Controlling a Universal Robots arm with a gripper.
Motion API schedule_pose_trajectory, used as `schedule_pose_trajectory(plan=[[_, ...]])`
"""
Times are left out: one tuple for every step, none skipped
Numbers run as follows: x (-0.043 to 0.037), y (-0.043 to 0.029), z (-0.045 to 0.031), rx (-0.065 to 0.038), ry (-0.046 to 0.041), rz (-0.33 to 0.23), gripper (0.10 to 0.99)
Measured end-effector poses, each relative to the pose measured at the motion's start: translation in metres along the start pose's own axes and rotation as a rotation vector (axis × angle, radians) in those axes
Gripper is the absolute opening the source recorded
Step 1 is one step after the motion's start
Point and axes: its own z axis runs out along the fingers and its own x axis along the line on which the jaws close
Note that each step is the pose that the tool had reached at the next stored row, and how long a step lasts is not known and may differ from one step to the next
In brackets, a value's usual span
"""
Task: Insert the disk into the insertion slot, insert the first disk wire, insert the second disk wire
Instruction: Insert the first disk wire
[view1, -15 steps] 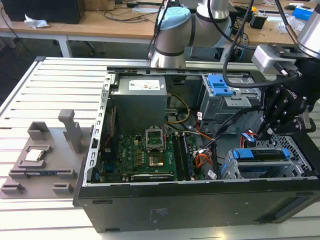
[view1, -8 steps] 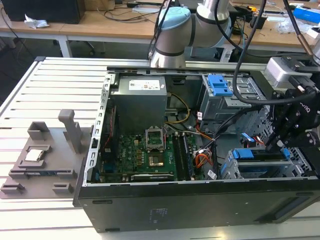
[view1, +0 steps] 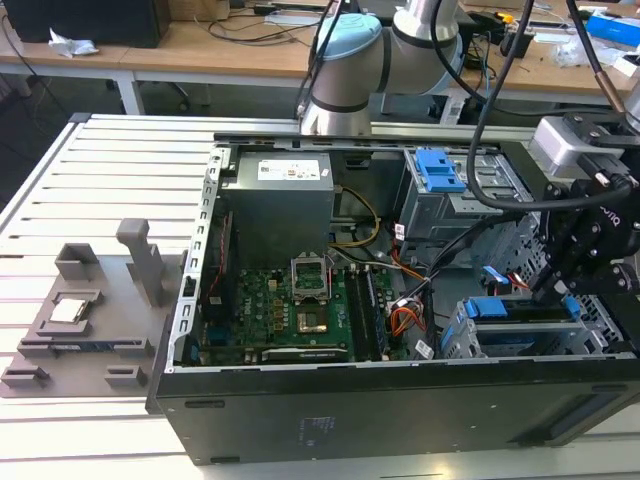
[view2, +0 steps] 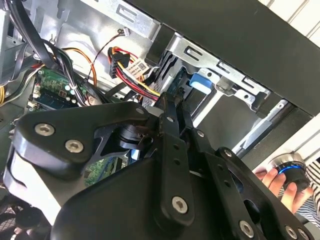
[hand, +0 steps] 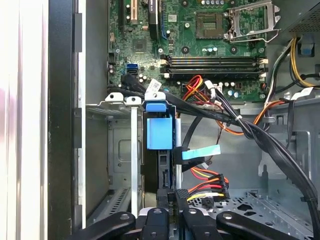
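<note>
1. One arm, one gripper (view1: 556, 290). In the exterior view it hangs over the open computer case (view1: 350, 415), at about 4 o'clock of the interior.
2. One disk (hand: 160, 132), blue carrier showing, sits down inside the insertion slot (view1: 462, 338). That's in.
3. Two cages counted: the low slot at 4 o'clock, and one taller cage (view1: 480, 195) at 1 o'clock carrying one blue latch (view1: 440, 170).
4. In the first wrist view the fingers (hand: 163, 200) are drawn close together right at the disk's end, just beside one black connector (hand: 182, 193) trailing yellow, red and black wires. Whether they pinch it, I cannot tell.
5. One person's hand (view2: 277, 182) rests on a round knob (view2: 290, 169) outside the case in the second wrist view.
6. One grey fixture (view1: 90, 320) lies at 9 o'clock, right beside the case.
</note>
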Motion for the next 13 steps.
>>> schedule_pose_trajectory(plan=[[0.0,0.0001,0.0003,0.0,0.0001,0.001,0.173],[0.0004,0.0004,0.0009,0.0,0.0001,0.001,0.173],[0.0006,0.0011,0.0016,0.0,0.0002,0.002,0.173],[0.0007,0.0012,0.0019,0.0,0.0001,0.002,0.173],[0.0007,0.0013,0.0019,0.0,0.0002,0.002,0.173],[0.0007,0.0013,0.002,0.0,0.0,0.002,0.173],[0.001,0.0013,0.0019,0.0,-0.0004,0.002,0.173],[0.0012,0.0013,0.0014,0.0,-0.0007,0.002,0.173],[0.0013,0.0012,0.0006,0.0,-0.0011,0.003,0.173],[0.0015,0.0008,-0.0007,0.0,-0.0007,0.003,0.173],[0.0014,0.0004,-0.0011,0.0,-0.0006,0.002,0.173],[0.0013,0.0,-0.0013,0.0,-0.0004,0.003,0.173],[0.0015,-0.0002,-0.0014,0.0,-0.0003,0.003,0.173]])
